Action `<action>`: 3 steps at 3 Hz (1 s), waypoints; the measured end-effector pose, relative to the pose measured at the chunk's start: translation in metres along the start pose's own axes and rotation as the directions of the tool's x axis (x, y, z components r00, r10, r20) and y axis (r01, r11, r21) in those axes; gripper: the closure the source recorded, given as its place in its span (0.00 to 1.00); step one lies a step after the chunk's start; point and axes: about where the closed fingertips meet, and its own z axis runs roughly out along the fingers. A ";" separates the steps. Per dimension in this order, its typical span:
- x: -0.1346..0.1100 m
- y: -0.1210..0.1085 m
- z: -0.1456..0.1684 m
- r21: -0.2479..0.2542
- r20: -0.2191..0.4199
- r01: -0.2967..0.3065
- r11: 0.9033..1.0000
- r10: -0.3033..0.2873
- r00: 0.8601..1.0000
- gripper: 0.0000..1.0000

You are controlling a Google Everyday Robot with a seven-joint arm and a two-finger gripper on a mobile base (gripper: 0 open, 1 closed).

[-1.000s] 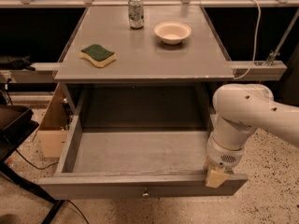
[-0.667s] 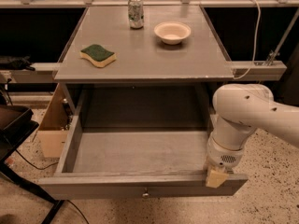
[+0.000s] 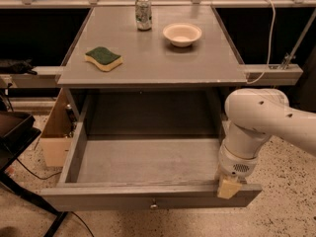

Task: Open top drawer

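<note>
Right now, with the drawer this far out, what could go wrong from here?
The top drawer looks nearly fully extended; pulling further might drag it off its runners. The gripper sits at the drawer's right front corner, away from the central knob, so any more force there could skew and jam it. A jolt might topple the can on the tabletop.

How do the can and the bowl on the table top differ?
The can stands tall and narrow; the bowl is low and wide. The can is silvery, the bowl cream. Both stand upright on the table top, apart from the tool, which is at the front right corner of the open drawer.
</note>
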 end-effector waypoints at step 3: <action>0.005 0.052 -0.116 0.202 0.034 0.058 0.978 -0.066 0.997 0.00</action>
